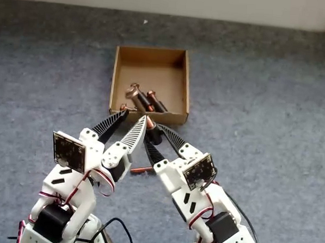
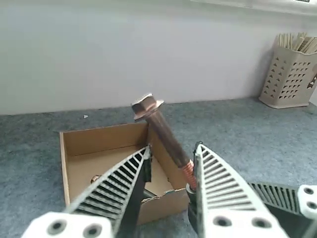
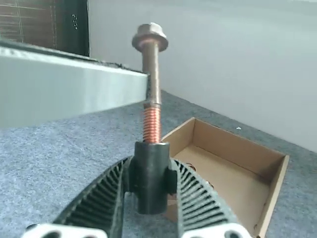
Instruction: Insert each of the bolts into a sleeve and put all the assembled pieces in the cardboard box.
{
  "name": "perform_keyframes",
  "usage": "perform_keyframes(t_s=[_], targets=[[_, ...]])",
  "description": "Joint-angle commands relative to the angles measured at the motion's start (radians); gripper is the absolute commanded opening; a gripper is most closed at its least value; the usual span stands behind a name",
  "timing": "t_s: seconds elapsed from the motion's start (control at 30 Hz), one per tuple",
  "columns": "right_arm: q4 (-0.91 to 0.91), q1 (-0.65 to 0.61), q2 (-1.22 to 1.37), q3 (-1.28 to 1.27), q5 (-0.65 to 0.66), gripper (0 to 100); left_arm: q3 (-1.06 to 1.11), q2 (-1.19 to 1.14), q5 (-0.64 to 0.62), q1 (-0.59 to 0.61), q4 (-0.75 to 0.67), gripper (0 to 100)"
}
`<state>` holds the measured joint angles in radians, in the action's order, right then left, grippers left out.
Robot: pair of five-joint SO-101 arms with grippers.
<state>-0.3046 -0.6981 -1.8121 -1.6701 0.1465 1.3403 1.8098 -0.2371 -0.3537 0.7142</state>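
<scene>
- The right gripper (image 3: 150, 166) was clamped on a black sleeve (image 3: 150, 191), with one finger pressed against each side of it.
- A bolt (image 3: 151, 84) stood in the mouth of that sleeve, in line with it and head outward. A band of copper-coloured thread showed above the sleeve's rim, so the bolt looked only partly seated.
- The left gripper (image 2: 173, 148) was partly open around the bolt's shank and had hold of nothing. The thread lay just beside one finger, though whether it touched could not be told.
- In the high view both grippers met just outside the near wall of the cardboard box (image 1: 154, 69), over the grey carpeted table (image 1: 272, 105).
- Inside the box, against that near wall, lay a cluster of assembled pieces (image 1: 144, 99), bolts seated in dark sleeves. Their exact count was hard to make out.
- One loose bolt (image 1: 141, 169) lay on the carpet between the two arms, near the grippers, with no sleeve on it.
- The step in hand appeared to be the insertion of this bolt, at or close to its end.
- The next move likely called for the left gripper to draw clear without knocking the bolt. The right arm would then carry the sleeve over the near wall and release it in the box, angled so the bolt could not slide out.
- After that, the loose bolt on the carpet would remain to be done.
</scene>
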Motion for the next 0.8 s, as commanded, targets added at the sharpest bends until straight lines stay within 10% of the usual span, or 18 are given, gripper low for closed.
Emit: perform_keyframes(t_s=[0.0,0.77], targets=[[0.028,0.015,-0.024,-0.050,-0.008,0.4,-0.008,0.001,0.009,0.002,0.000,16],[0.019,0.094,-0.024,0.027,-0.012,0.4,-0.108,0.007,0.060,0.094,0.133,16]])
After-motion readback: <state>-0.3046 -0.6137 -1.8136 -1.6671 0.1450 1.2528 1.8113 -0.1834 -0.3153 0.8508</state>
